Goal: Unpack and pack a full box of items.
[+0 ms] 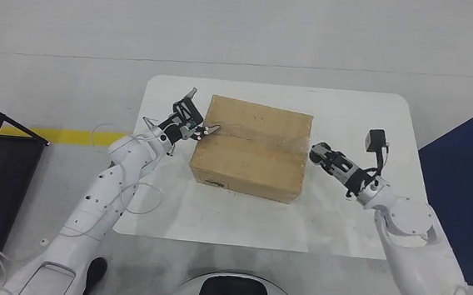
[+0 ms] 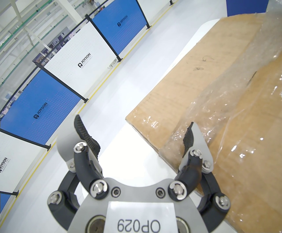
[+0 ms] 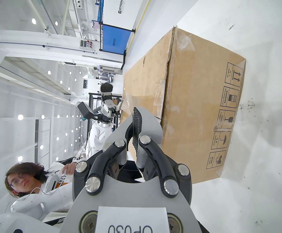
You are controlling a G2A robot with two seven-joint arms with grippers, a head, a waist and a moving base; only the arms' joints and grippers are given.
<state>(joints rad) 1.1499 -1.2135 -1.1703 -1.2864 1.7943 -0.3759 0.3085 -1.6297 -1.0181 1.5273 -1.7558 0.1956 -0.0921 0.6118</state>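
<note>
Cardboard box [image 1: 253,149], closed and taped, sits on the white table [image 1: 338,231] between the two grippers, one end directly in front of the left gripper [image 1: 202,112] and the opposite end in front of the right gripper [image 1: 312,149]. The left gripper's jaws are spread wide and hold nothing. In its wrist view one finger [image 2: 189,136] lies over the box's taped top edge near a corner, and the other finger [image 2: 84,130] reaches out past the box above the table. The right gripper's fingers [image 3: 137,123] are pressed together with nothing between them, their tips at the upper edge of the box's end; whether they touch the cardboard cannot be told. The left wrist view shows wrinkled clear tape [image 2: 231,99] along the top seam. The right wrist view shows instead a torn edge [image 3: 168,64] and printed handling symbols [image 3: 225,120] on the side panel.
</note>
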